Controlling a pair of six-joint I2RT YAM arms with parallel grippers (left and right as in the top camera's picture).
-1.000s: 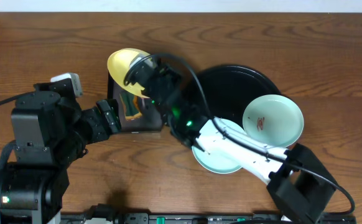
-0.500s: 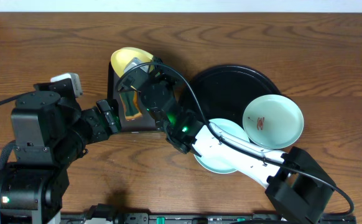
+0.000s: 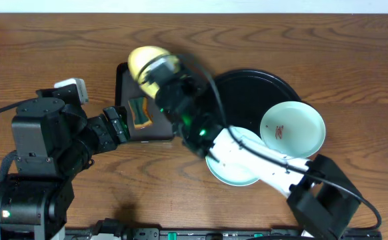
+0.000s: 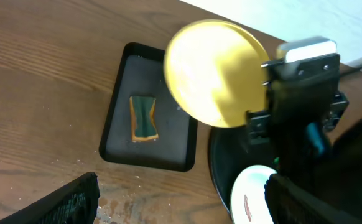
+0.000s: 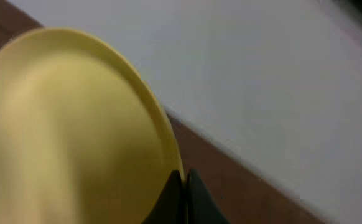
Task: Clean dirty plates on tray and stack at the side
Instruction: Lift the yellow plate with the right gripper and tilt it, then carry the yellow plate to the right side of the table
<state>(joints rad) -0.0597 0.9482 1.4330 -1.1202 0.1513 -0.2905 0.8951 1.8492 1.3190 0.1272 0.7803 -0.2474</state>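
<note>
My right gripper (image 3: 159,67) is shut on the rim of the pale yellow plate (image 3: 145,61) and holds it tilted in the air over the far end of the small rectangular tray; the plate fills the right wrist view (image 5: 69,130) and shows in the left wrist view (image 4: 213,71). A mint-blue plate with a red smear (image 3: 292,129) leans on the right of the round black tray (image 3: 247,90). Another mint-blue plate (image 3: 231,172) lies on the table in front of the tray, partly under my right arm. My left gripper (image 4: 175,199) is open and empty above the table.
A small rectangular black tray (image 3: 129,130) holds a green and orange sponge (image 3: 139,113), also seen in the left wrist view (image 4: 143,118). My right arm reaches across the round tray. Crumbs lie on the wood near my left gripper.
My right gripper has turned and shifted the yellow plate, which moved slightly right and now shows its underside tilted differently. The sponge is uncovered now. My left arm has not moved.
</note>
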